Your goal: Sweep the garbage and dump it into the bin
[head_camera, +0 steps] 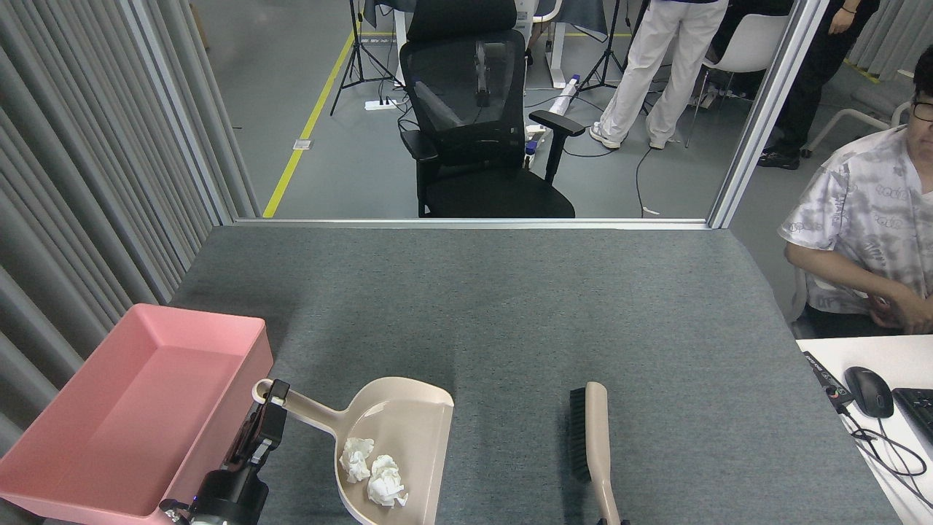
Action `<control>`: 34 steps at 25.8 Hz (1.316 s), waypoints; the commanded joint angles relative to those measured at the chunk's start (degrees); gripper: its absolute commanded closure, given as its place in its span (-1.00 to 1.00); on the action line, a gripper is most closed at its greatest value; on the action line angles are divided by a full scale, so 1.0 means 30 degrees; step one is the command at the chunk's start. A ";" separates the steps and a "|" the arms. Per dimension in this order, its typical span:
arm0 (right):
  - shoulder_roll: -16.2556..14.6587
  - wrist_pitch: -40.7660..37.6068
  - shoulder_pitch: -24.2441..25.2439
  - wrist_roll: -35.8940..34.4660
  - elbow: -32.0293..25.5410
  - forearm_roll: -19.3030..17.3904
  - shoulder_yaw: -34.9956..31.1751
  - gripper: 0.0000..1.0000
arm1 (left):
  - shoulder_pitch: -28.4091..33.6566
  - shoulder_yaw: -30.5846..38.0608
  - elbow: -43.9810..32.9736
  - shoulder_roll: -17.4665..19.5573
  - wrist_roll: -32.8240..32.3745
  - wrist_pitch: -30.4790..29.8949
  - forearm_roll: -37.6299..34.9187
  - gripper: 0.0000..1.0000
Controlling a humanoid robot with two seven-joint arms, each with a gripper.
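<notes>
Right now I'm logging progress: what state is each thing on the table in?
Garbage: two tissue balls lying in the dustpan.
Dustpan: handle gripped by left gripper.
Bin: upright, empty.
Brush: handle gripped by right gripper, bristles facing left.

Bin (109, 408) open-topped; dustpan (393, 445) just beside it.

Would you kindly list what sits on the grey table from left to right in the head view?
Pink bin → left pincer on the dustpan handle → dustpan holding two tissue balls → brush.
</notes>
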 commanded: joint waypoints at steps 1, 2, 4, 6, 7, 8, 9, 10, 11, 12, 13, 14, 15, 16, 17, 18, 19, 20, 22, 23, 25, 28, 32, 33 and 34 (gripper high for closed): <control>0.0000 -0.0017 -0.0012 0.0013 0.0001 0.0000 0.0004 1.00 | 0.0000 -0.0001 0.0121 -0.0030 -0.0542 0.0525 0.0414 1.00; 0.0000 -0.0017 -0.0012 0.0013 0.0031 0.0000 0.0004 1.00 | 0.0000 -0.0001 0.0179 -0.0030 -0.0746 0.0555 0.1057 1.00; 0.0000 -0.0017 -0.0012 0.0042 0.0031 0.0000 -0.0025 1.00 | 0.0000 -0.0002 0.0443 0.0029 -0.0981 0.0584 0.2464 1.00; 0.0000 -0.0017 -0.0012 0.0043 0.0060 0.0030 -0.0025 1.00 | 0.0000 -0.0031 0.0531 -0.0059 -0.0981 0.0584 0.3021 1.00; 0.0000 -0.0017 -0.0012 0.0072 0.0119 0.0030 0.0004 1.00 | 0.0000 -0.0001 0.0502 -0.0088 -0.0981 0.0584 0.3109 1.00; 0.0000 -0.0017 -0.0012 0.0072 0.0206 0.0030 0.0004 1.00 | 0.0000 -0.0001 0.0472 -0.0088 -0.1010 0.0555 0.3138 1.00; 0.0000 -0.0017 -0.0012 0.0101 0.0294 0.0030 0.0004 1.00 | 0.0000 -0.0001 0.0443 -0.0088 -0.1040 0.0555 0.3285 1.00; 0.0000 -0.0017 -0.0012 0.0101 0.0294 0.0059 0.0004 1.00 | 0.0000 0.0028 0.0355 -0.0088 -0.1040 0.0584 0.3695 1.00; 0.0000 0.0012 0.0017 0.0130 0.0294 0.0059 0.0033 1.00 | 0.0029 0.0057 0.0267 -0.0030 -0.1069 0.0613 0.4281 1.00; 0.0000 -0.0017 0.0017 0.0130 0.0294 0.0059 0.0033 1.00 | -0.0029 0.0057 0.0238 0.0058 -0.1098 0.0672 0.4896 1.00; 0.0000 -0.0017 0.0017 0.0159 0.0294 0.0088 0.0033 1.00 | -0.0059 0.0057 0.0209 0.0117 -0.1098 0.0789 0.5394 1.00; 0.0000 -0.0017 0.0017 0.0159 0.0294 0.0088 0.0033 1.00 | -0.0059 0.0116 0.0179 0.0146 -0.1098 0.0935 0.5717 1.00; 0.0000 -0.0017 0.0017 0.0189 0.0324 0.0117 0.0033 1.00 | -0.0030 0.0174 0.0092 0.0205 -0.1127 0.1023 0.5951 1.00; 0.0000 0.0012 0.0017 0.0218 0.0353 0.0118 0.0062 1.00 | -0.0029 0.0233 -0.0143 0.0322 -0.1127 0.1111 0.6215 1.00; 0.0000 0.0012 0.0017 0.0218 0.0411 0.0147 0.0092 1.00 | 0.0029 0.0291 -0.0406 0.0527 -0.1128 0.1316 0.6536 1.00; 0.0000 0.0041 0.0046 0.0218 0.0412 0.0176 0.0121 1.00 | 0.0059 0.0321 -0.0699 0.0644 -0.1186 0.1492 0.6918 1.00; 0.0000 0.0041 0.0046 0.0218 0.0412 0.0176 0.0121 1.00 | 0.0088 0.0409 -0.1022 0.0673 -0.1186 0.1697 0.7299 1.00; 0.0000 0.0071 0.0076 0.0218 0.0441 0.0176 0.0150 1.00 | 0.0117 0.0555 -0.1168 0.0673 -0.1215 0.1844 0.7504 1.00; -0.0029 0.0100 0.0163 0.0218 0.0441 0.0206 0.0179 1.00 | 0.0088 0.0878 -0.1227 0.0673 -0.1420 0.2049 0.7621 1.00; -0.0029 0.0100 0.0251 0.0247 0.0470 0.0206 0.0179 1.00 | 0.0088 0.1053 -0.1256 0.0673 -0.1450 0.2078 0.7767 1.00; -0.0029 0.0100 0.0251 0.0247 0.0558 0.0235 0.0209 1.00 | 0.0059 0.1522 -0.1461 0.0732 -0.1538 0.2224 0.8470 1.00; -0.0029 0.0129 0.0251 0.0335 0.0763 0.0235 0.0209 1.00 | 0.0000 0.2606 -0.1549 0.1318 -0.1831 0.2400 0.9496 1.00; -0.0029 0.0159 0.0222 0.0394 0.0880 0.0264 0.0267 1.00 | 0.0029 0.3221 -0.1871 0.2373 -0.1860 0.2459 1.0287 1.00; -0.0029 0.0159 0.0222 0.0394 0.0880 0.0264 0.0267 1.00 | 0.0000 0.3544 -0.1901 0.2607 -0.1860 0.2459 1.0375 1.00; -0.0029 0.0159 0.0222 0.0394 0.0909 0.0293 0.0297 1.00 | 0.0000 0.3778 -0.1813 0.2929 -0.1889 0.2459 1.0521 1.00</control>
